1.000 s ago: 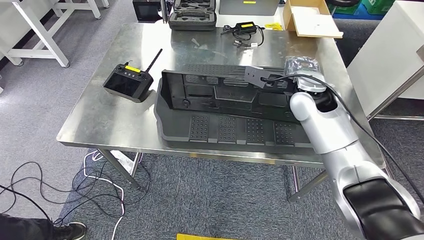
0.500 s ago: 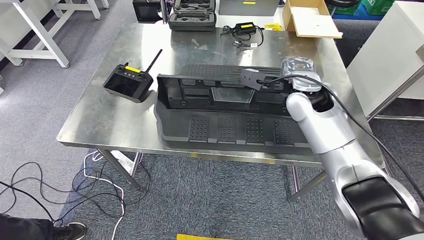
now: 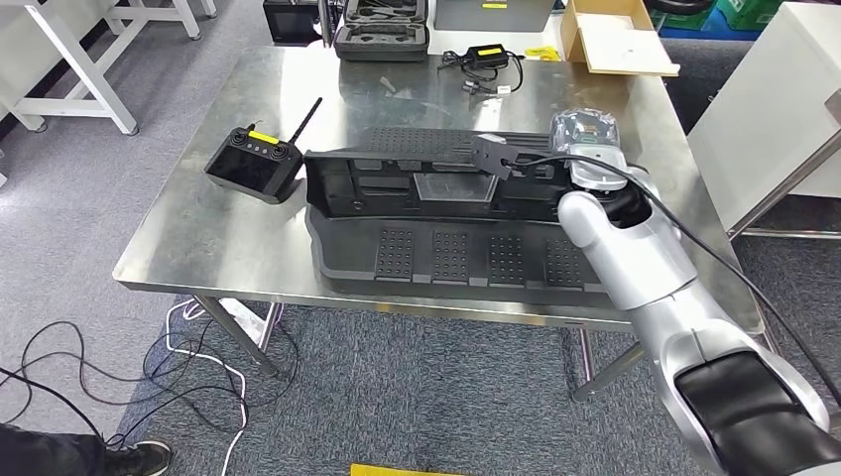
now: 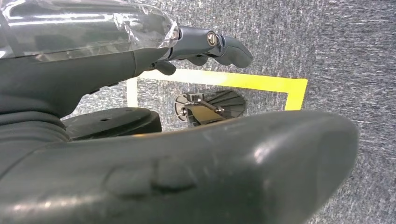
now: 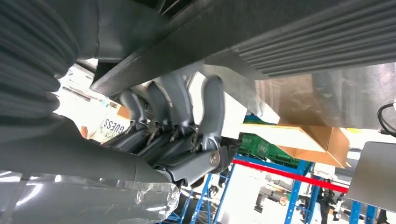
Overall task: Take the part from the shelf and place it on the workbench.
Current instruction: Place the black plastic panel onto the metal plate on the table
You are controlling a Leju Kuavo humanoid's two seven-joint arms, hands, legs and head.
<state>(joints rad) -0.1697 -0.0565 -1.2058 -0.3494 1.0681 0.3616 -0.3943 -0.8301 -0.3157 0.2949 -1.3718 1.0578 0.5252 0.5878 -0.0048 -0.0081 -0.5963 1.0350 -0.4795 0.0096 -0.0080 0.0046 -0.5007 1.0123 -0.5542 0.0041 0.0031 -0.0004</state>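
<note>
The right arm reaches forward from the near right corner of the worktop, its silver forearm angled up toward the far right side, a black cable trailing along it. The right hand [image 5: 177,116] is opening its fingers [image 5: 212,105] to let go of an edge of the part [image 3: 436,213]. The left hand [image 4: 140,140] hangs over the floor, holding nothing, fingers extended

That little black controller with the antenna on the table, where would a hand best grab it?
Probably across the two long sides of the controller body, coming straight down from above. It lies flat on the workbench with bare metal on most sides but the black part close by its right side, and its body is a compact slab. The thin antenna looks too slender to lift by.
</note>
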